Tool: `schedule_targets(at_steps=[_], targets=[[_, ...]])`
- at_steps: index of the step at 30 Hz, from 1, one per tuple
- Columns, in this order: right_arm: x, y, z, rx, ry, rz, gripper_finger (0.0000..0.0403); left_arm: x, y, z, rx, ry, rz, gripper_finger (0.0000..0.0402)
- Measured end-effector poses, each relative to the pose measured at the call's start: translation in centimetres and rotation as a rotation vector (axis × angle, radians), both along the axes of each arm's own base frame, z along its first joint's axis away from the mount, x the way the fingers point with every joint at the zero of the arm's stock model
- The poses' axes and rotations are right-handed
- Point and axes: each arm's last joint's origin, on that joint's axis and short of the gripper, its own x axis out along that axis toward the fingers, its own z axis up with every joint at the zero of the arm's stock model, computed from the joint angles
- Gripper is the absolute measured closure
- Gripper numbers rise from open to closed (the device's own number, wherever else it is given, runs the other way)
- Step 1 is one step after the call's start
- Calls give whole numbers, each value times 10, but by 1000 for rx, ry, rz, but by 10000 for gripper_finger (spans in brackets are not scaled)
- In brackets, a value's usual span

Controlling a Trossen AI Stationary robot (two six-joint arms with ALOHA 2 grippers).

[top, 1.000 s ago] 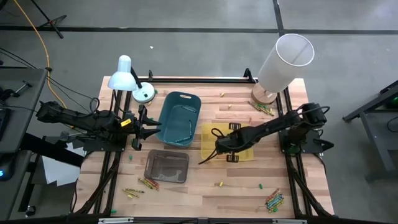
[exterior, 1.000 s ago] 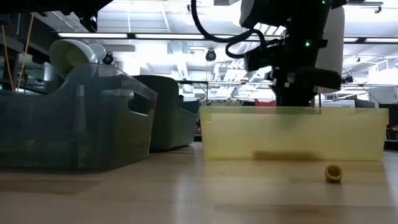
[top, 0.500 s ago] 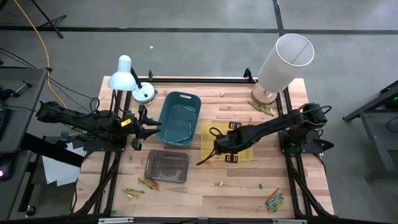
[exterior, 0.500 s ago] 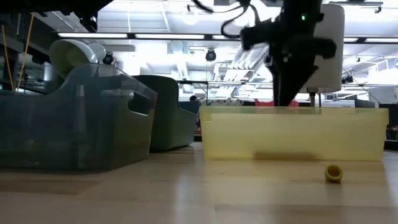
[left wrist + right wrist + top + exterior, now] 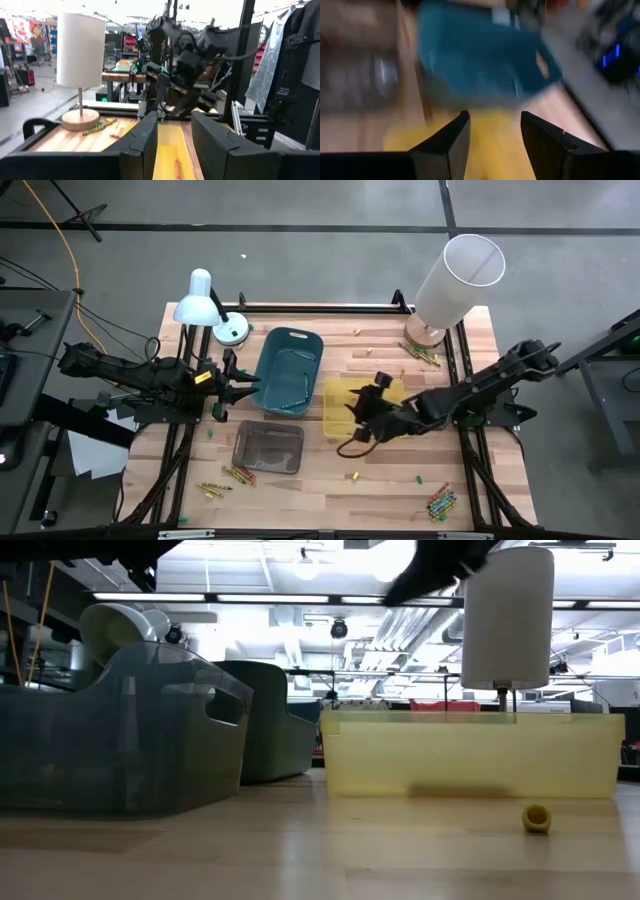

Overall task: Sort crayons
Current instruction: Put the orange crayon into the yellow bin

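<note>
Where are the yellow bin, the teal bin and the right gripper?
yellow bin (image 5: 470, 755): low view, front wall.
teal bin (image 5: 282, 338): high view, far rim.
right gripper (image 5: 492, 137): right wrist view, gap between open fingers.

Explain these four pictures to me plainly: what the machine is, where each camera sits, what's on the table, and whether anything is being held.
This is a robot with two dark arms at a wooden table, each ending in a two-finger gripper. One camera looks straight down, one sits at table-top height, and one rides on each wrist.

On the table stand a teal bin, a grey bin and a yellow bin, plus a white desk lamp and a white-shaded lamp. Small crayons lie scattered in clusters near the edges.

The right gripper hangs over the yellow bin with its fingers apart, holding nothing. The left gripper waits beside the teal bin, fingers apart, also empty. A crayon lies in the yellow bin.
</note>
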Motion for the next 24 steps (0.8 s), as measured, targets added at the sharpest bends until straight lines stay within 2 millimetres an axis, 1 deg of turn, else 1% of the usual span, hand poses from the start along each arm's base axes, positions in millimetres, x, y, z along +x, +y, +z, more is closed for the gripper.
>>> schedule_targets(at_steps=[4, 7, 10, 13, 15, 18, 21, 24], targets=[[14, -6, -5, -67, -220, 113, 236, 1, -1, 0, 49, -5, -7, 296], [17, -18, -6, -83, -394, 190, 236, 3, -2, 0, 64, -8, -32, 296], [16, -33, -1, -47, -557, 217, 236, 4, -2, -1, 79, -1, -33, 296], [17, -48, 2, 46, -673, 189, 236, 6, -3, -3, 110, 15, -29, 296], [18, -55, 1, 108, -695, 157, 236, 8, -3, -4, 126, 26, -27, 296], [20, -64, -4, 155, -665, 135, 236, 11, -3, -7, 136, 48, -10, 296], [21, -67, -9, 175, -620, 157, 236, 14, -3, -9, 138, 69, 19, 296], [22, -70, -9, 177, -622, 170, 236, 16, -2, -11, 139, 86, 56, 296]])
